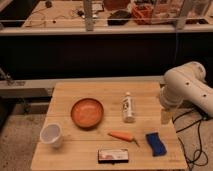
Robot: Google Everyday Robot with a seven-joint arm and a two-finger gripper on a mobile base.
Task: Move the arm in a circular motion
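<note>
The thick white arm [186, 86] with rounded joints and small dark dots stands at the right of the view, bent over the right edge of the wooden table [65, 95]. Its lower end hangs down at the table's right edge, where the gripper [165, 115] shows as a small pale piece well above the wood, right of the white bottle [128, 107]. It touches none of the objects on the table.
On the table lie an orange bowl [87, 112], the white bottle standing upright, a carrot [122, 135], a blue sponge [154, 143], a white cup [51, 135] and a flat dark packet [113, 155]. A dark bench with clutter runs behind. Cables lie on the floor at the right.
</note>
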